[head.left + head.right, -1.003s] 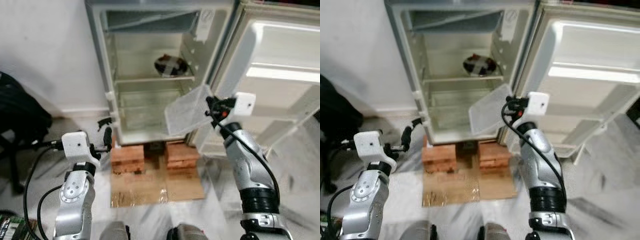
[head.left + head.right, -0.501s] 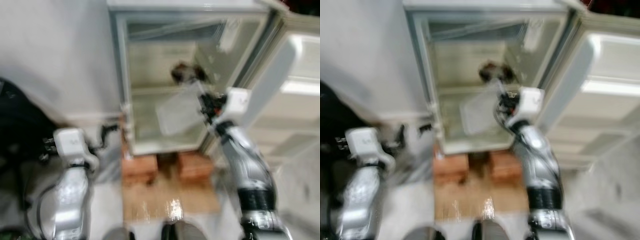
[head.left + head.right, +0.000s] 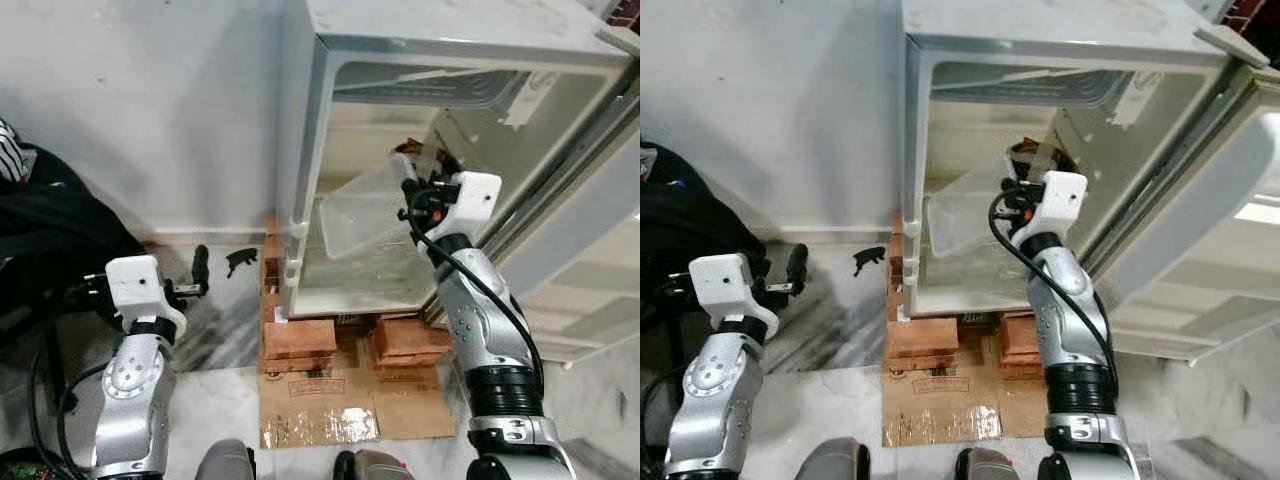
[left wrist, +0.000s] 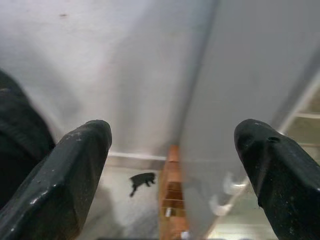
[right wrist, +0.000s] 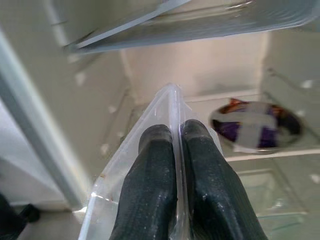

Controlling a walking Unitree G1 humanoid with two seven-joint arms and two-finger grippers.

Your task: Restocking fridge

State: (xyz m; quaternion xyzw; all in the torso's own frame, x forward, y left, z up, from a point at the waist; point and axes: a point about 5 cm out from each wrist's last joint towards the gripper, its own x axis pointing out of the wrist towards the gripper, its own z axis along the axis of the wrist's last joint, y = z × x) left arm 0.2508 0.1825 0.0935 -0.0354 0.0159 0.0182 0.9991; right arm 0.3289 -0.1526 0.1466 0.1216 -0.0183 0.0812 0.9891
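The right gripper (image 3: 1012, 186), at the centre of the frame, pinches the rim of a clear plastic tray (image 3: 362, 208) between its 2 fingers (image 5: 152, 185), which are pressed nearly together on the thin wall. The tray hangs tilted in the open mouth of the fridge (image 3: 420, 75), its far edge reaching in toward the lower compartment. To seat it well, the arm should probably level the tray first, then slide it straight in so the corners do not catch the door frame at the left of the opening (the grip is on 1 edge only, so a knock could twist it loose).

The tray looks empty. On the shelf behind it, right of centre, sits a round covered dish (image 5: 255, 125), dark purple inside with pale tape crossed over the top.

The left gripper (image 3: 218, 266), at lower left, hangs spread wide with nothing in it, pointing toward the wall beside the fridge.
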